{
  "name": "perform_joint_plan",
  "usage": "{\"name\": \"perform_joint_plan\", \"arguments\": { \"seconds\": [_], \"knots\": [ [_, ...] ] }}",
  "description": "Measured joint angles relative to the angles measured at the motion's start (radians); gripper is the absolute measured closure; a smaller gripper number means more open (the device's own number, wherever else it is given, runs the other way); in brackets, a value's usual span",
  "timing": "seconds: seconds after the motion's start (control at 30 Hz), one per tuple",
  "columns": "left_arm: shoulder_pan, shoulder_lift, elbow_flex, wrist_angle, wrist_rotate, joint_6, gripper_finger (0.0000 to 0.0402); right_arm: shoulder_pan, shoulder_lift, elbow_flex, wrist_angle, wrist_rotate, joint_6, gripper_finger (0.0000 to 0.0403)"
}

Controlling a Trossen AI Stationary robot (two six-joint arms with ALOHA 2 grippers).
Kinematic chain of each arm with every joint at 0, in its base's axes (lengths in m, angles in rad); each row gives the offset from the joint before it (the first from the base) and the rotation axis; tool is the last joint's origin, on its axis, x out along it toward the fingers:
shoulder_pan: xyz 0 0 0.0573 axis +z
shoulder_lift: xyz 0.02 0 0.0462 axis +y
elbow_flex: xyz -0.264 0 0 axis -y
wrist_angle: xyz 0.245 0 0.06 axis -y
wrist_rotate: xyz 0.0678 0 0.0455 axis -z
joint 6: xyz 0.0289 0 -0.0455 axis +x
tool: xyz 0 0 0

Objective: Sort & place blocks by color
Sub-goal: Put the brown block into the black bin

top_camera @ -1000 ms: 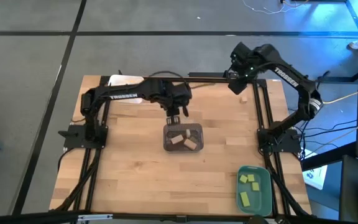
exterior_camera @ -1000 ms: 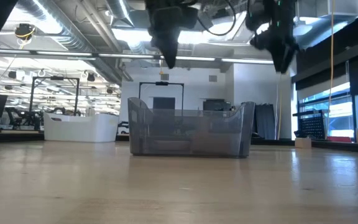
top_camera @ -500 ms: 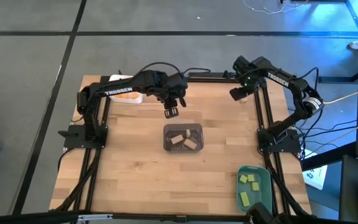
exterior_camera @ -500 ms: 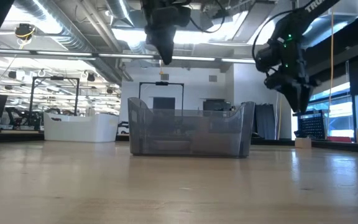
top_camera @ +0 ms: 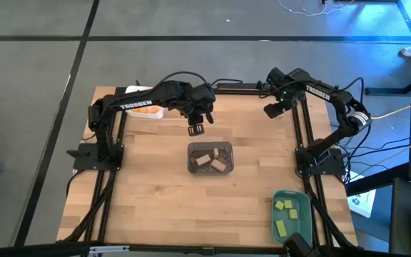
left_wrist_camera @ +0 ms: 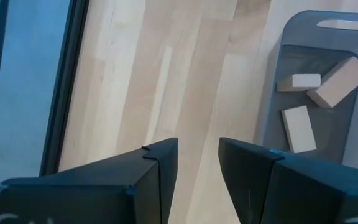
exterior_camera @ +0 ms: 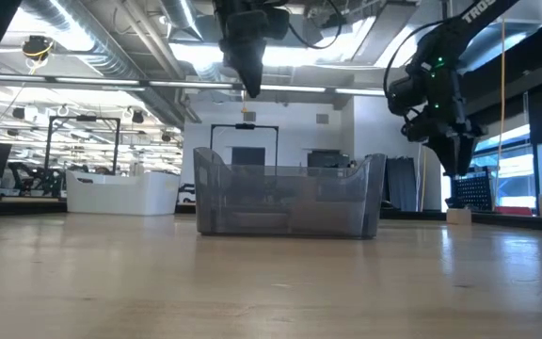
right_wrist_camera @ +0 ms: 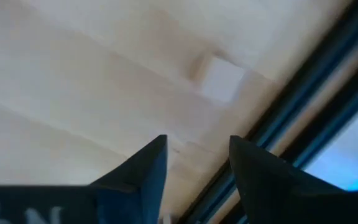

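Observation:
My left gripper is open and empty, held high over the bare table just on the far side of the grey tray. The tray holds three tan blocks. My right gripper is open and empty, low over the far right of the table. It is close to a lone tan block that lies flat on the wood beside the black frame rail, also seen in the low view. Yellow-green blocks lie in the teal tray. Orange blocks lie in the white tray.
The black frame rails run along both sides and the far edge of the table. The grey tray stands in the middle, the teal tray at the near right corner, the white tray at the far left. Bare wood lies across the near left.
My left gripper has drawn back from over the grey tray toward the table's far edge and risen a little. My right gripper has come down toward the lone tan block at the far right, then nearly stopped. No block has moved.

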Motion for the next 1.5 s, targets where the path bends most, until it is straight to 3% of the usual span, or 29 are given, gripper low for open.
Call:
{"name": "perform_joint_plan", "arguments": {
  "seconds": [0.13, 0.33, 0.83, 1.37, 1.5],
  "knots": [
    [0.0, 0.0, 0.0, 0.002, 0.0, 0.006, 0.0294, 0.0, 0.022, 0.0, 0.012, 0.07, 0.017, 0.0201],
    [0.0, 0.0, 0.0, 0.002, 0.0, 0.02, 0.0294, 0.001, 0.05, 0.0, 0.096, -0.032, 0.064, 0.0183],
    [0.0, 0.0, 0.0, 0.002, 0.0, 0.022, 0.0294, -0.064, 0.209, 0.0, 0.11, 0.051, 0.145, 0.0182],
    [0.0, 0.0, 0.0, 0.002, 0.0, 0.027, 0.0294, -0.09, 0.288, 0.002, 0.149, 0.002, 0.059, 0.0183],
    [0.0, 0.0, 0.0, 0.002, 0.0, 0.028, 0.0294, -0.09, 0.288, 0.002, 0.149, 0.001, 0.035, 0.0202]
  ]
}}
